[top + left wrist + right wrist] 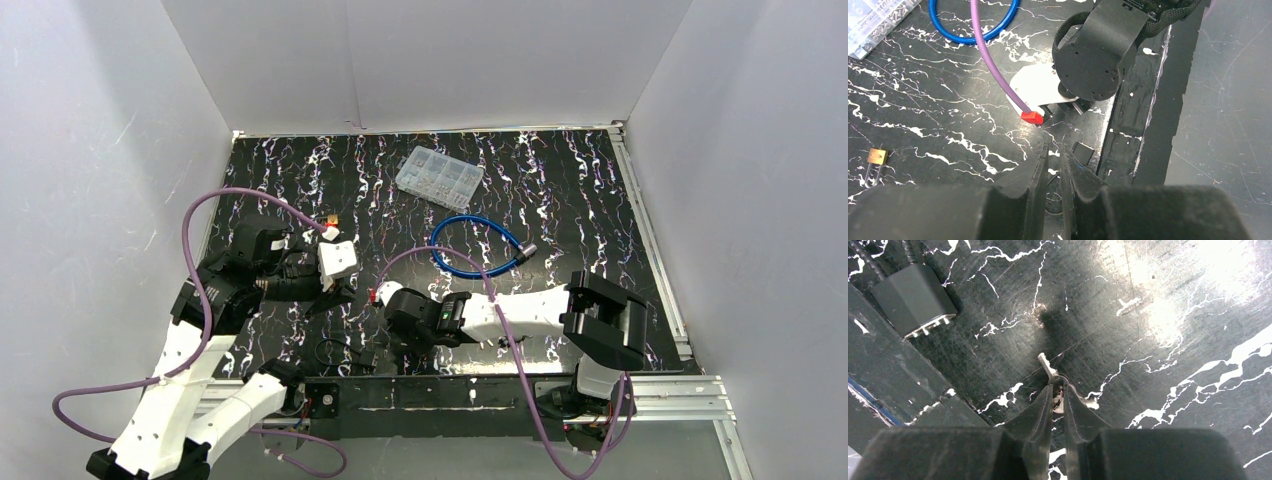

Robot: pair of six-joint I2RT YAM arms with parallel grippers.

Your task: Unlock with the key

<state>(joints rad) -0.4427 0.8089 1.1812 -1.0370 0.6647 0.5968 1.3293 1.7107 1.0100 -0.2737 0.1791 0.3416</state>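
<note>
Table (590, 210): black with white veining, white walls on 3 sides.
Left gripper (1053, 150): high over the near-left table, jaws drawn almost together with only a thin slit, nothing between them.
Padlock (877, 156): small, brass, lying flat on the table beyond the left gripper, apart from both grippers.
Plug (913, 300): black, on a thin black lead, by the front edge.
Right gripper (1060, 390): just right of the left gripper, pointed down at the table, clenched on the key.
Key (1047, 364): silver, pinched between the right fingers, tip poking out past them.
Blue cable (478, 245): 1 loop, centre table.
Box (438, 175): clear, compartmented, far centre.
</note>
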